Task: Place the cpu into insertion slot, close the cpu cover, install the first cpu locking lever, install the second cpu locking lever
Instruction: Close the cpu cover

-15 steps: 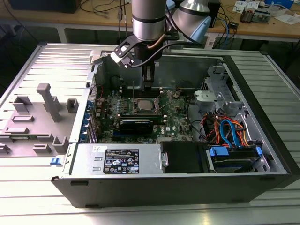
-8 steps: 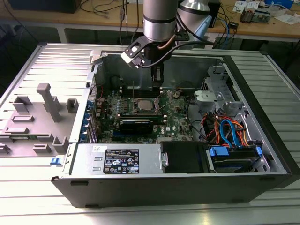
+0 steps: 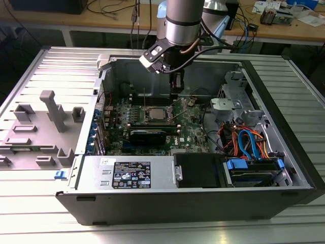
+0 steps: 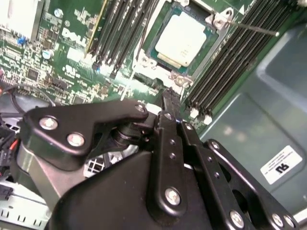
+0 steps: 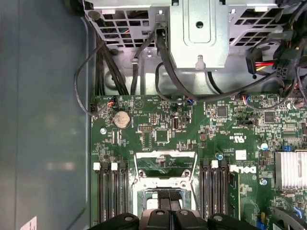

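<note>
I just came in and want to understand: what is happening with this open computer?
A robot arm is working inside an open computer case. Its hand, fingers together and holding nothing, hangs close over the green board. The silver chip already sits in its place on that board. Beside it, a thin locking lever stands raised.

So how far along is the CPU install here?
Done: the cpu sits in its socket. In hand: the gripper hangs beside the socket, by the cpu cover, which looks raised. Left: closing it and latching both levers; one lever rod sticks out free.
</note>
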Controlling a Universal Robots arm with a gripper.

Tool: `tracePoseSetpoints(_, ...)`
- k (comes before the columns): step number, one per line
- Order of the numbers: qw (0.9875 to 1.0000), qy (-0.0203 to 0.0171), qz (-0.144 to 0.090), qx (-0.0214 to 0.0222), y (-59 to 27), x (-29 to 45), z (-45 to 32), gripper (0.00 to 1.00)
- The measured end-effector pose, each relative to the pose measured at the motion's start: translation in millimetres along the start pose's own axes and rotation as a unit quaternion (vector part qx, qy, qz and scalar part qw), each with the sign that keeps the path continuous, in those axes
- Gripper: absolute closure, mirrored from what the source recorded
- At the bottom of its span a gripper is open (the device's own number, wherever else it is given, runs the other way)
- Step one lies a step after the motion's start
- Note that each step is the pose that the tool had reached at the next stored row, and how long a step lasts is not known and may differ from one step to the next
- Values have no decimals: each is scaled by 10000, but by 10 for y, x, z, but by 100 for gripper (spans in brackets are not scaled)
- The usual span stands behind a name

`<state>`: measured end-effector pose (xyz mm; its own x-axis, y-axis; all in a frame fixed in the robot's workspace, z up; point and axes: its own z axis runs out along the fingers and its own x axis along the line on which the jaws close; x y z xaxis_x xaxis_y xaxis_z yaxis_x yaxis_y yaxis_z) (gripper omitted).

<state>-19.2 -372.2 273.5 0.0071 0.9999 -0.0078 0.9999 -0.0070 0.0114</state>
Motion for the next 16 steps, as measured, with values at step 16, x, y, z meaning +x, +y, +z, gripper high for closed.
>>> tracePoseSetpoints(16,9997,3,-239,35,498,4,15,89)
